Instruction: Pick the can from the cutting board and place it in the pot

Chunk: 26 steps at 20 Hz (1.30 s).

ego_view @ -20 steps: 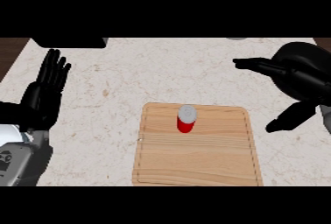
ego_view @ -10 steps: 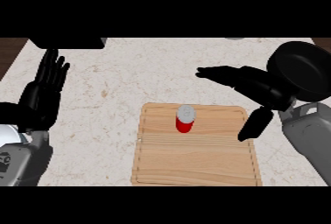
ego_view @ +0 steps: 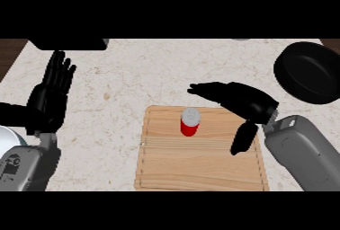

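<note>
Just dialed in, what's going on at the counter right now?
The right hand is open over the cutting board, fingers and thumb spread beside the upright red can but not gripping it. The pot sits at the far right, nothing in it. The left hand rests open at the left.

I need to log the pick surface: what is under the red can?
The red can stands upright on the wooden cutting board, near its far edge. The board lies on the counter. The patch directly beneath the can is covered.
</note>
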Tool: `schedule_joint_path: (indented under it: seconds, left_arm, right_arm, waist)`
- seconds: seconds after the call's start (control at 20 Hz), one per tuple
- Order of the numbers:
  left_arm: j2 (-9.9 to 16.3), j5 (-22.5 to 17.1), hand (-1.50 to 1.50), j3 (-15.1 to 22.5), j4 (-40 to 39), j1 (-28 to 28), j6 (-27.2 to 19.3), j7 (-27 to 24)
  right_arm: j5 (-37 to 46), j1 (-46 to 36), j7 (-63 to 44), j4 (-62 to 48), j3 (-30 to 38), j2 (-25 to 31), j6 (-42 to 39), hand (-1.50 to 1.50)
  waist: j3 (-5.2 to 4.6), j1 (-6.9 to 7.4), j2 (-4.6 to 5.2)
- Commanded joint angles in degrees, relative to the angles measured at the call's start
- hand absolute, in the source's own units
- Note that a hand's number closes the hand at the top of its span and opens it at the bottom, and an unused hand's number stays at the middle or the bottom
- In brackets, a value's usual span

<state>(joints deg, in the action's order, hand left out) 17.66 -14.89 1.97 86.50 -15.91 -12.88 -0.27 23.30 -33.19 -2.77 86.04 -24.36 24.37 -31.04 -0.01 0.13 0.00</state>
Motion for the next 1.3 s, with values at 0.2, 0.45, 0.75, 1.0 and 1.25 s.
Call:
schedule_joint_path:
  seconds: [0.2,0.45,0.75,1.0,1.25]
  left_arm:
    - [-2.1,2.7,0.00,0.0,2.7,-0.7,-0.5,4.4]
    - [1.2,1.0,0.00,-5.9,-0.7,-0.3,5.1,0.5]
    - [-4.0,4.2,0.00,-2.3,2.3,1.5,2.3,1.6]
    - [-4.4,5.6,0.00,-3.7,0.3,-0.2,3.3,1.6]
    - [-3.3,5.1,0.00,-4.7,7.4,3.3,4.4,5.6]
  right_arm:
    - [7.8,1.2,4.2,-1.7,0.9,-7.0,2.7,-1.50]
    - [13.7,5.2,9.0,-4.6,1.2,-6.1,4.8,-1.50]
    - [18.5,3.2,-2.0,-3.4,0.2,-13.8,2.5,-1.50]
    - [23.5,3.4,7.5,-13.8,1.3,-16.2,9.0,-1.50]
    - [24.9,3.3,8.6,-13.7,1.6,-17.9,6.4,-1.50]
  waist:
    - [0.01,0.04,-0.05]
    - [0.01,0.01,0.04]
    - [0.00,0.09,-0.06]
    - [0.01,0.07,0.05]
    - [0.01,0.22,-0.05]
